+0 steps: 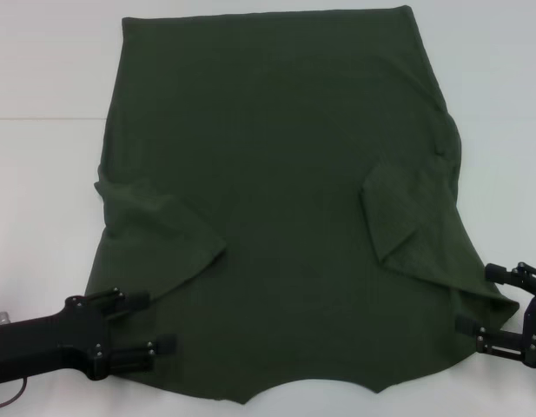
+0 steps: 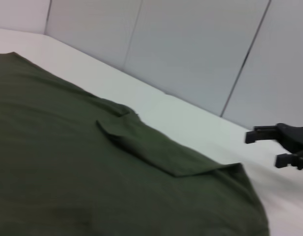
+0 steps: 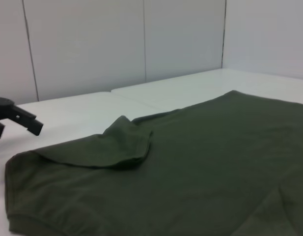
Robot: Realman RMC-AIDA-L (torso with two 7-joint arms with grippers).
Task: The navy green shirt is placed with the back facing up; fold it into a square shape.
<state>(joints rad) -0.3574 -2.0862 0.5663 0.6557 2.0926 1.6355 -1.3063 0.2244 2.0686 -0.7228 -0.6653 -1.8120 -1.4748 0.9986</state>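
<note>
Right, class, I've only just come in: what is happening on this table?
A two-armed robot is folding the navy green shirt, which lies spread flat on the white table. Both sleeves are already folded inward onto the body of the shirt. The left end effector sits open at the shirt's near left corner, and the right end effector sits open at the near right corner. Neither has hold of the fabric, and the shirt is roughly square in outline.

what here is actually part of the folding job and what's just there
Part of the job:
- navy green shirt, both sleeves folded in
- left gripper, open at its near left corner
- right gripper, open at its near right corner

Just there:
- white table
- grey wall panels
</note>
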